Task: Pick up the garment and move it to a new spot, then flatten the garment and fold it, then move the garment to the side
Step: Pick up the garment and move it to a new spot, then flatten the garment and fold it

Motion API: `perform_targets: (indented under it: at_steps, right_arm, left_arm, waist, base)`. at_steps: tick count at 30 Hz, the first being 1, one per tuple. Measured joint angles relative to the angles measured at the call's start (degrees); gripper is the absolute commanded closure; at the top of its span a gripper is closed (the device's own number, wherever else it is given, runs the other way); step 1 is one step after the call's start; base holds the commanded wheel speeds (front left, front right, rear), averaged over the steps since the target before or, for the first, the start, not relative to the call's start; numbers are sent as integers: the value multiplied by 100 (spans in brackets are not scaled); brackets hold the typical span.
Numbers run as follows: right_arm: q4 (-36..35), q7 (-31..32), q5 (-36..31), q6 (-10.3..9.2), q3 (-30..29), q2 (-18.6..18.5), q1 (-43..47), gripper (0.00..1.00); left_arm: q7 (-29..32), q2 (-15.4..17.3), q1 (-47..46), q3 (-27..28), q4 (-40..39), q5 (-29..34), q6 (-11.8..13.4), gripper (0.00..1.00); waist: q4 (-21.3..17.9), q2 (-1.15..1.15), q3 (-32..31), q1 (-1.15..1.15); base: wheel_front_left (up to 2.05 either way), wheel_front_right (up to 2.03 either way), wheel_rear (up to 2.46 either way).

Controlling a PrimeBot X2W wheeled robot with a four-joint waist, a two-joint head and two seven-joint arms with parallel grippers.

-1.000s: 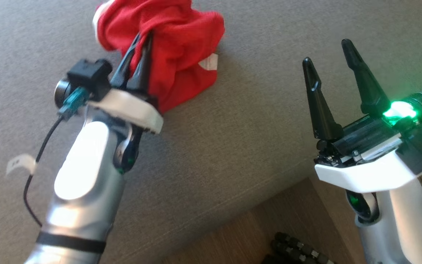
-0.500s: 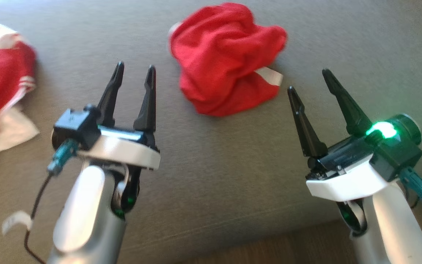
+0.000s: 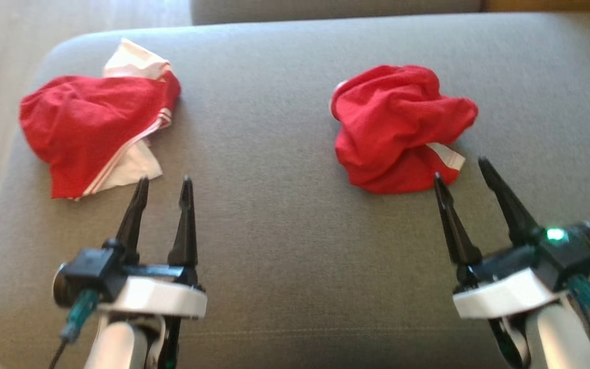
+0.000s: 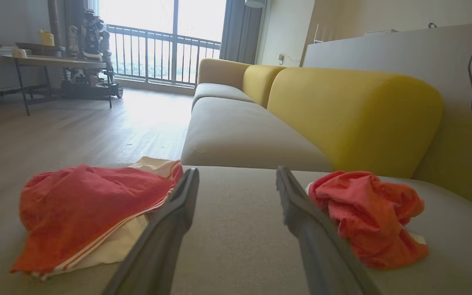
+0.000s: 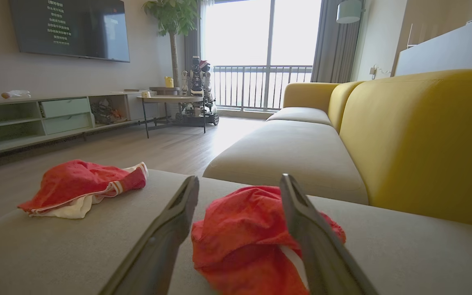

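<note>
Head view: left gripper (image 3: 166,179) and right gripper (image 3: 458,167) fingers parted, empty.

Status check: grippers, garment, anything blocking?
Left gripper open, empty. Right gripper open, empty. Crumpled red garment on grey cushion, not flattened. Striped red garment apart, left.

The left gripper (image 3: 166,180) sits low on the left, its two fingers (image 3: 132,225) pointing forward, parted and holding nothing. The right gripper (image 3: 459,169) sits low on the right, spread just as wide and tilted rightward, also empty, a green light (image 3: 555,234) glowing on its wrist.
</note>
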Motion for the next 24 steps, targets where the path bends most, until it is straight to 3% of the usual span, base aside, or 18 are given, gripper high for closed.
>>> perform_targets:
  at_steps: [11,24]
  right_arm:
    - [66,1,10,0,-314,22,590,0]
    - [54,1,54,0,-350,41,697,0]
  left_arm:
    - [0,9,929,170,-225,122,191,0]
    - [0,10,956,199,-353,125,287,0]
  waist:
    - [184,0,-445,0]
    - [30,0,-310,0]
  base:
    - [0,0,0]
    - [0,0,0]
